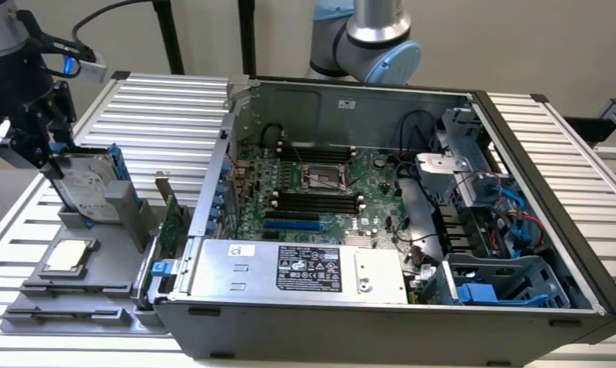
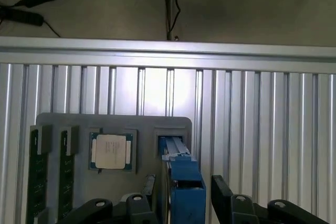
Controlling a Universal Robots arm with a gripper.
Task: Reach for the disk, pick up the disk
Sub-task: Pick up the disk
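On my exterior feed I see a silver-grey cylindrical arm tube (image 1: 375,15) meeting a rounded joint with a pale blue cap (image 1: 390,61). The wrist end carries a matte black gripper (image 1: 54,149) built of angular linkage bars. A glossy black cable (image 1: 83,24) loops off it, and a small grey-and-blue box (image 1: 83,67) sits alongside. My wrist feed shows round silver pivot pins (image 2: 137,199) set in the black finger links.
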